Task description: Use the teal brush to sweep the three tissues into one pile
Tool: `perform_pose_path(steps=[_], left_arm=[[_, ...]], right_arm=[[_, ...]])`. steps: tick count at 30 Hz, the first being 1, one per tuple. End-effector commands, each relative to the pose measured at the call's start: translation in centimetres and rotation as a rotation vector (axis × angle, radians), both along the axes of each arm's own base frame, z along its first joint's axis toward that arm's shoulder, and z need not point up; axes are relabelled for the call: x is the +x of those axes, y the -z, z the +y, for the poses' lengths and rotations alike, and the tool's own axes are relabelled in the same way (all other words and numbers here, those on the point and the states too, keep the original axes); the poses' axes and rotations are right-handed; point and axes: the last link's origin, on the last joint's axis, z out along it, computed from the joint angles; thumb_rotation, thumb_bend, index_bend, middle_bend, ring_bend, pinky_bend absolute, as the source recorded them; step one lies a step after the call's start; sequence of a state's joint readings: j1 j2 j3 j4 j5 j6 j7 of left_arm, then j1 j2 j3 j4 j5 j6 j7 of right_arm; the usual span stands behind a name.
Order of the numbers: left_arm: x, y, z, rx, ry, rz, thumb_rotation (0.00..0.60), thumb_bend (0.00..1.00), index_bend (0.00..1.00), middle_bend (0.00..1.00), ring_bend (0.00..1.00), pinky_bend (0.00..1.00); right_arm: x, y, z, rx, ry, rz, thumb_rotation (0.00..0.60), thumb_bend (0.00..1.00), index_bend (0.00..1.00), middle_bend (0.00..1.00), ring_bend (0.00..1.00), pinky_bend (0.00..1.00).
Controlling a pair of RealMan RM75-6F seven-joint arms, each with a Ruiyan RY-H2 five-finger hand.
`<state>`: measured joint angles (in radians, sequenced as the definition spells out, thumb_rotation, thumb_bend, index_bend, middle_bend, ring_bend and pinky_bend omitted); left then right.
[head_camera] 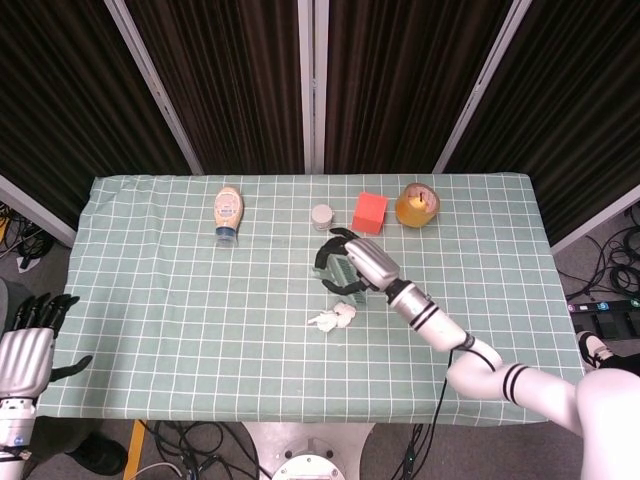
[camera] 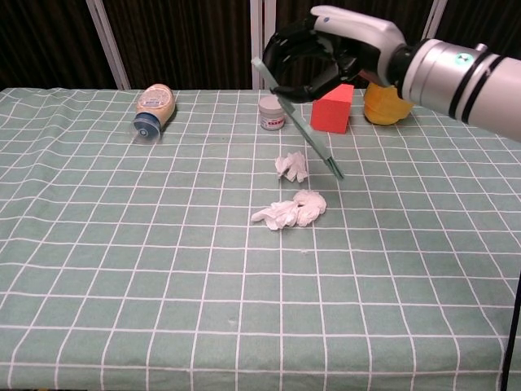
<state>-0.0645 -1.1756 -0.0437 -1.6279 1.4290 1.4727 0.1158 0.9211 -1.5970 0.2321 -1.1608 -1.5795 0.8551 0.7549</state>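
With the right hand [camera: 313, 49] gripping the brush [camera: 298, 120] just above the upper tissue [camera: 291, 165], a slanted stroke could fling it away from the lower clump [camera: 291, 210].

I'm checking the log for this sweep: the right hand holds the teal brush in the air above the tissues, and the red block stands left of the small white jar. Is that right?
Not quite. The red block stands right of the small white jar, as the chest view shows. The rest holds: the right hand holds the teal brush above the tissues.
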Motion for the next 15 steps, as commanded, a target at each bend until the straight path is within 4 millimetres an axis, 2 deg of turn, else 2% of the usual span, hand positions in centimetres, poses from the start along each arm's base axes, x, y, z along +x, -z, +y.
perform_pose_path(steps=[1, 8, 15], left_arm=[[0.0, 0.0, -0.1, 0.000, -0.005, 0.002, 0.600, 0.02, 0.16, 0.14, 0.07, 0.07], [-0.1, -0.2, -0.3, 0.004, -0.024, 0.003, 0.600, 0.02, 0.16, 0.14, 0.07, 0.07], [0.0, -0.2, -0.2, 0.004, -0.026, 0.009, 0.600, 0.02, 0.16, 0.14, 0.07, 0.07]], right_arm=[[0.9, 1.1, -3.0, 0.043, -0.059, 0.152, 0.600, 0.59, 0.70, 0.61, 0.29, 0.09], [1.7, 2.4, -4.9, 0.029, -0.089, 0.194, 0.600, 0.60, 0.70, 0.62, 0.29, 0.09], [2.9, 4.6, -4.9, 0.145, -0.079, 0.194, 0.600, 0.61, 0.71, 0.62, 0.29, 0.09]])
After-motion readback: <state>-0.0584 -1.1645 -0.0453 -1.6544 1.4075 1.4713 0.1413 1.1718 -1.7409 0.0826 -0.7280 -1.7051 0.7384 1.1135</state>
